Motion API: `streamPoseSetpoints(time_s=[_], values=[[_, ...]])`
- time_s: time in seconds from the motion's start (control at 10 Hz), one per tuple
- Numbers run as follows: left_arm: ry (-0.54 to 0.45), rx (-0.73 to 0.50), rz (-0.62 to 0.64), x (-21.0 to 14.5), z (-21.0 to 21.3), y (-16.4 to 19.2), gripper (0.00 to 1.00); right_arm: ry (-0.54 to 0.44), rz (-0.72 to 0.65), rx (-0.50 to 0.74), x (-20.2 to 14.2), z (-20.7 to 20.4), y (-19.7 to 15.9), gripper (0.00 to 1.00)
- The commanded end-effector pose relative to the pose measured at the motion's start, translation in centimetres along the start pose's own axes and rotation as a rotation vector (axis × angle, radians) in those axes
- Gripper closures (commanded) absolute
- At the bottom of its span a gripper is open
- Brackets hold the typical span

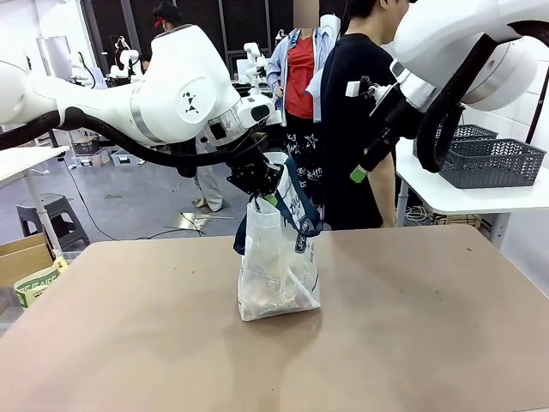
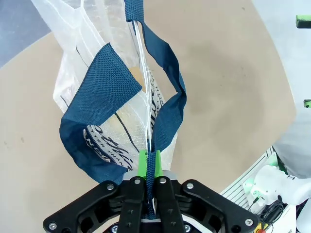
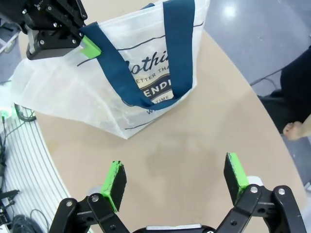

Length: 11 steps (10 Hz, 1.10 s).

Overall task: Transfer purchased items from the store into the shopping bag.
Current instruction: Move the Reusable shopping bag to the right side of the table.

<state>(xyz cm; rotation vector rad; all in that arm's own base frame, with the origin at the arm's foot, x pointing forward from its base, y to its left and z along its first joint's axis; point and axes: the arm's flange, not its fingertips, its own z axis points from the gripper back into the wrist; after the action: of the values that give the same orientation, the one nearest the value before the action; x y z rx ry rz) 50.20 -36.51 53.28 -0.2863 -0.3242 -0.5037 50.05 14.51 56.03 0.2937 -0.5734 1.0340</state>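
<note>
The left pincer (image 2: 147,162) is closed tight on a navy strap handle (image 2: 167,114) of the shopping bag (image 1: 276,266); the green pads (image 2: 142,162) press the strap between them, just where it meets the top edge of the bag. In the front view this pincer (image 1: 260,190) is above the bag and holds its top up, while the bottom of the bag rests on the tabletop (image 1: 412,343), near the middle. The bag is of translucent white plastic with navy lettering and a dark oval logo (image 3: 156,91) on its side. The second navy handle (image 2: 97,94) hangs loose in a wide loop beside the held one. Through the plastic something pale brown (image 2: 131,97) shows inside the bag, but what it is I cannot tell.

The right pincer (image 3: 176,175) is wide open and holds nothing; its two green pads (image 3: 115,178) stand far apart, above the bare brown tabletop, near the bag but not touching it. In the front view it (image 1: 358,174) hangs in the air to the right of the bag, higher than the bag's top.

Behind the tabletop stands a person in a black shirt (image 1: 356,129). Further right, a dark grey basket (image 1: 493,161) sits on a white table (image 1: 446,193).
</note>
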Motion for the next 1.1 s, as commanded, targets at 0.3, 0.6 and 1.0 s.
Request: streamPoseSetpoints(time_s=[0.3,0.6,1.0], values=[[0.020,0.057,-0.010,0.8,1.2,0.3,1.00,0.009,-0.018,-0.004,0.1,-0.1,0.1,0.00],[0.104,0.244,-0.002,1.8,5.2,1.7,1.00,0.009,-0.018,-0.004,0.1,-0.1,0.1,0.00],[0.144,0.362,0.037,0.4,11.0,6.1,1.00,0.009,-0.018,-0.004,0.1,-0.1,0.1,0.00]])
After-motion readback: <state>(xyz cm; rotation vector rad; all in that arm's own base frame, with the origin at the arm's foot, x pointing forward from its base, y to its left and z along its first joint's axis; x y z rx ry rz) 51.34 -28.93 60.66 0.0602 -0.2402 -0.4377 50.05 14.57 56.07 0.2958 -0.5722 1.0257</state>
